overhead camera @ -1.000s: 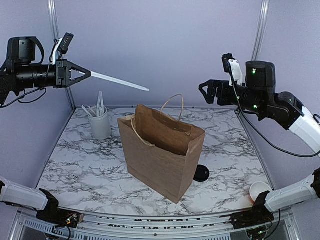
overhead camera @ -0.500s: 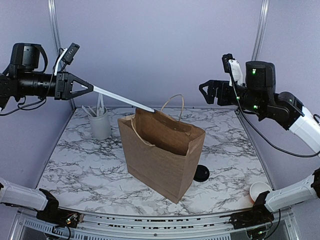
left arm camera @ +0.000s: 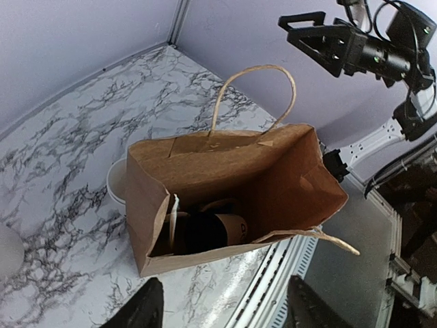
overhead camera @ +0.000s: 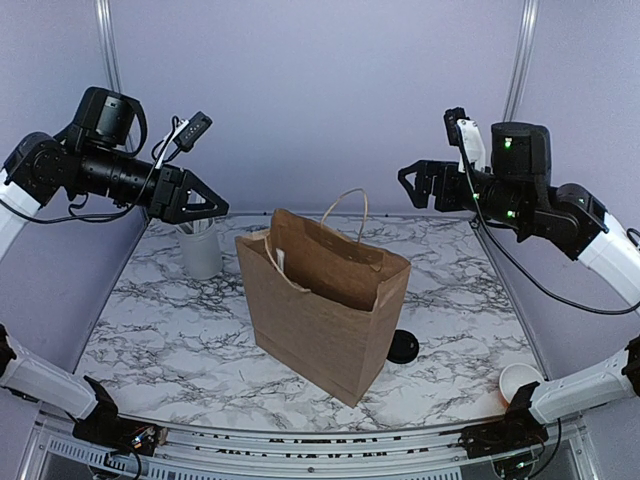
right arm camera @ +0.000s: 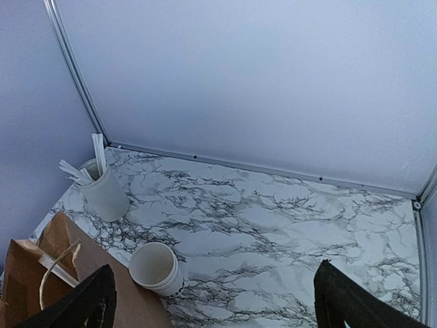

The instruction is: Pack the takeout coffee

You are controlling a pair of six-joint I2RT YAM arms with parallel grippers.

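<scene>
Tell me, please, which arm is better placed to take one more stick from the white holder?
Left, probably. The left gripper hangs open on the same side of the paper bag as the white holder, near it. The right gripper, also open, is raised beyond the bag.

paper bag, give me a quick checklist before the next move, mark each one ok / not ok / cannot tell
1. Paper bag standing with its mouth open: ok.
2. Coffee cup inside the bag: ok.
3. Cup upright at the bottom: cannot tell, it sits deep in shadow.
4. White stick inside the bag, against its wall: ok.
5. Left gripper open and empty above the bag: ok.
6. Right gripper open, empty and clear of the bag: ok.
</scene>
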